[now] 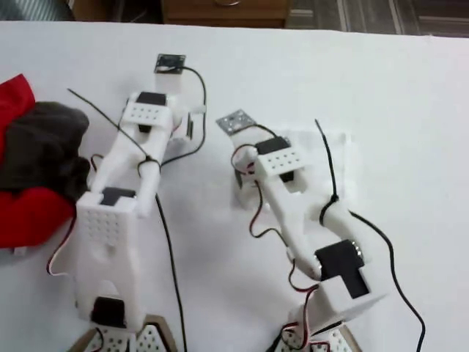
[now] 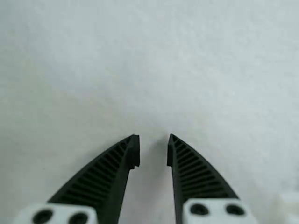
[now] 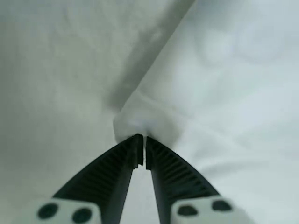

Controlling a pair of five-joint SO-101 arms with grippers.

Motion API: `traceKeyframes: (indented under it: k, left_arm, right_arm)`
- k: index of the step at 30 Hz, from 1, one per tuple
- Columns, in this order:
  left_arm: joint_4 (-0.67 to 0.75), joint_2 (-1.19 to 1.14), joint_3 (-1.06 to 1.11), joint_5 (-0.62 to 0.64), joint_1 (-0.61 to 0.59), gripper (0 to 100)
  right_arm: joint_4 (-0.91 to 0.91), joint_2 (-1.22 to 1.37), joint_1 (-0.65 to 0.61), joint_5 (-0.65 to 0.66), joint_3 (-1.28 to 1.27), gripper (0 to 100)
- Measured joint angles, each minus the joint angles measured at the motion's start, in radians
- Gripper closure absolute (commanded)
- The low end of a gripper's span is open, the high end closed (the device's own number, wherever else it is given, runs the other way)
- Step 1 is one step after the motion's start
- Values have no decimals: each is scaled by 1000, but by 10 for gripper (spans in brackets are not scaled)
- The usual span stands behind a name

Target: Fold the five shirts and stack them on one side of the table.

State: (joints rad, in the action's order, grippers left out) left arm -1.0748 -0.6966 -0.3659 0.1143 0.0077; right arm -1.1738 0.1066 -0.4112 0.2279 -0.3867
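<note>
right gripper (image 3: 143, 144): jaws pinched on a left corner of flat white cloth shirt (image 3: 224, 84) | shirt body spreads right of jaws on white table (image 1: 381, 81) | left gripper (image 2: 153, 149): slightly parted, empty, left of shirt | right arm nearer

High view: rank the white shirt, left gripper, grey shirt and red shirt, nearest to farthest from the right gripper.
1. white shirt: corner pinched by the right gripper.
2. left gripper: alongside, on its left.
3. grey shirt: far left.
4. red shirt: under the grey one, nearly tied.
</note>
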Motion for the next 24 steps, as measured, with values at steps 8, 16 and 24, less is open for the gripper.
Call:
traceKeyframes:
  k: [8,16,24]
  left_arm:
    - [0,0,0,0,0,872]
    - [0,0,0,0,0,872]
    - [0,0,0,0,0,872]
  right_arm:
    - [-87,-126,68,8,98,975]
    - [-58,-219,338,6,120,872]
    - [101,-51,474,-149,133,820]
